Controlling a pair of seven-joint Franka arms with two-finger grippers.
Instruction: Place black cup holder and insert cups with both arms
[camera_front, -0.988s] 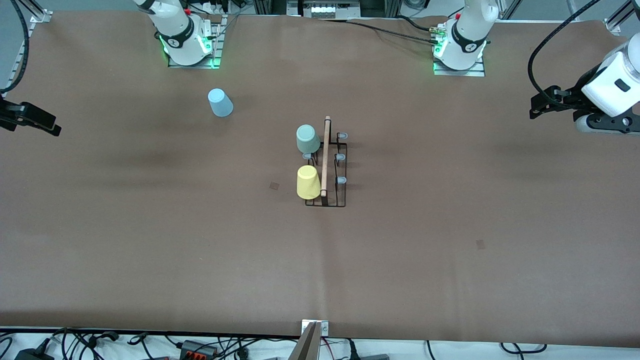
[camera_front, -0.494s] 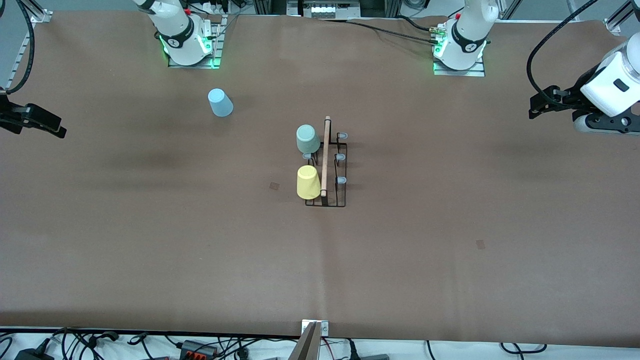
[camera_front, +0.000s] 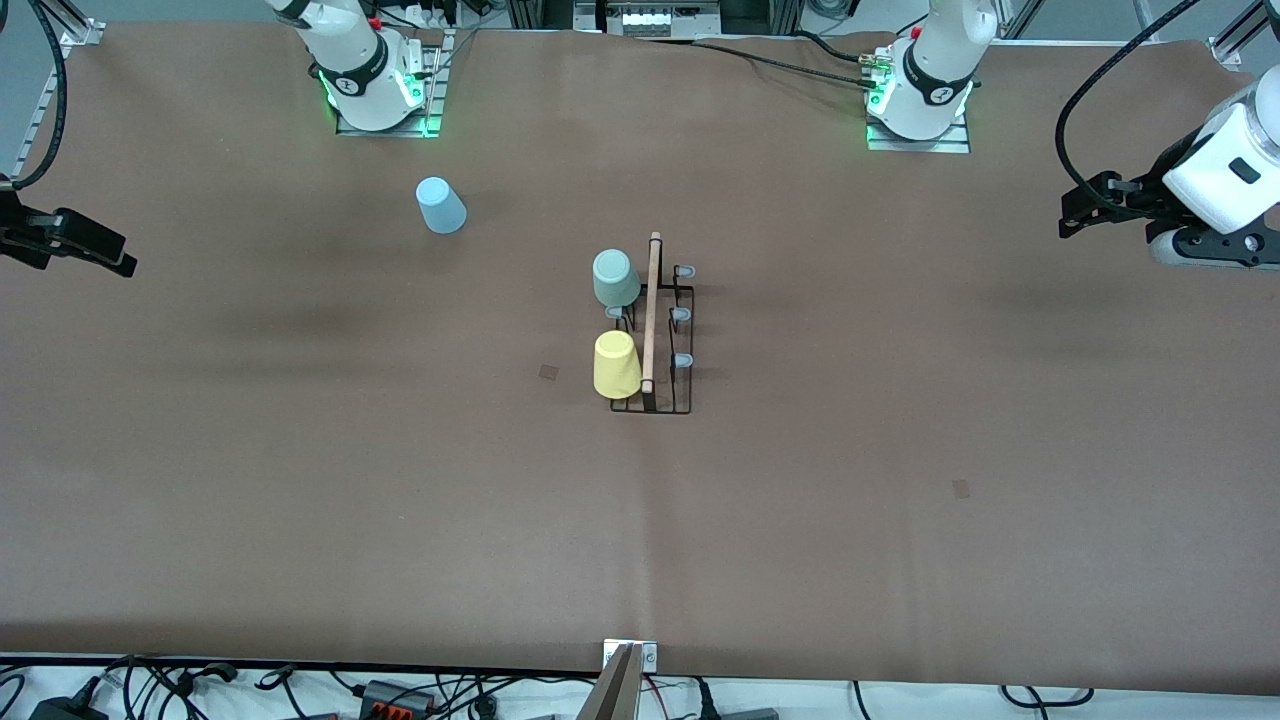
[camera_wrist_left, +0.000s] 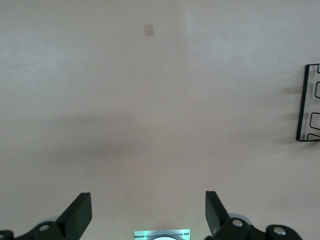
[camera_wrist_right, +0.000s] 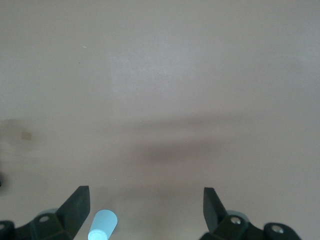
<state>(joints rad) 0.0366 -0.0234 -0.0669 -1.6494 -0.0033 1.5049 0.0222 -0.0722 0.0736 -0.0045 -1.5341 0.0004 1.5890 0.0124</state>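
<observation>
Now two cups on the black cup holder (camera_front: 655, 330), one cup apart, both arms up at the table (camera_front: 900, 450) ends.

No readable writing or brand anywhere. Thin black wire rack at table centre, with light wooden rod handle (camera_front: 652, 312) and pale-blue-tipped pegs; on its side toward the right arm, mint green cup (camera_front: 615, 278) and yellow cup (camera_front: 617, 365) upside down, yellow nearer to the front camera. Light blue cup (camera_front: 440, 205) upside down on the table, well apart, near the right arm's base. Left end effector (camera_wrist_left: 148, 215) over bare table at its own end, fingers wide apart, empty. Right end effector (camera_wrist_right: 145, 212) likewise spread and empty at the right arm's end.
</observation>
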